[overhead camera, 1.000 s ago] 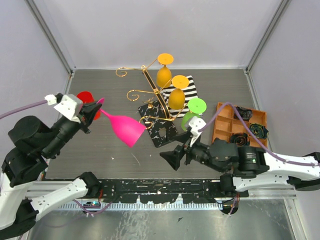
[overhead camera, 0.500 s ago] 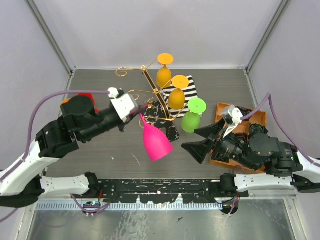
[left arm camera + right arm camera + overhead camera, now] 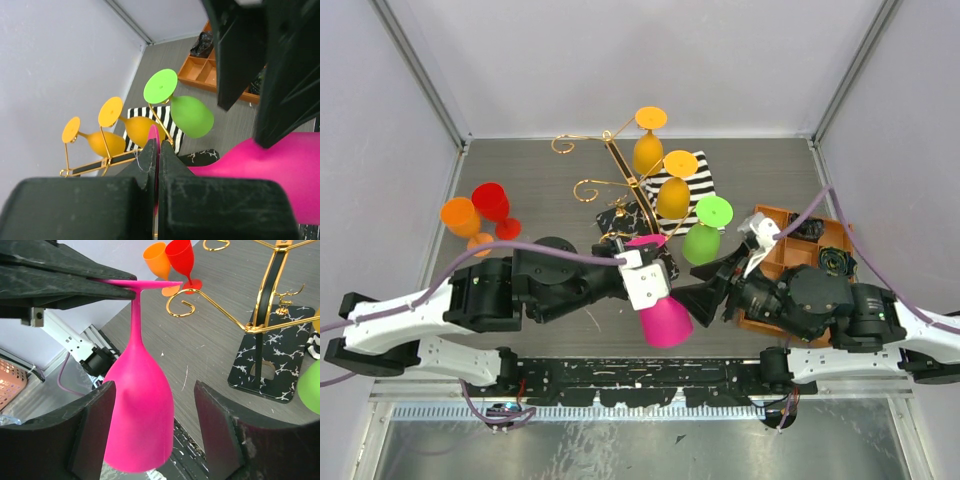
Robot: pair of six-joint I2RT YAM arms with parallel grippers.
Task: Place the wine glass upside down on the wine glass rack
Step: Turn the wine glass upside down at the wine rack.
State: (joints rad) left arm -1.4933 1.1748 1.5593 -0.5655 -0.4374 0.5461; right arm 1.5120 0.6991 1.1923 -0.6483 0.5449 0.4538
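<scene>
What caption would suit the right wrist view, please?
Left claw holds inverted pink wine glass by its foot, bowl just ahead of open right claw.

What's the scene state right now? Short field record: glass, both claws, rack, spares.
held glass: pink wine glass, hanging bowl down
left claw: shut on the glass's foot
right claw: open, fingertips just short of the bowl
rack: wine glass rack carries two yellow glasses and a green glass, all upside down
pink glass on rack: not yet
table, far left: orange glass and red glass, upright
</scene>
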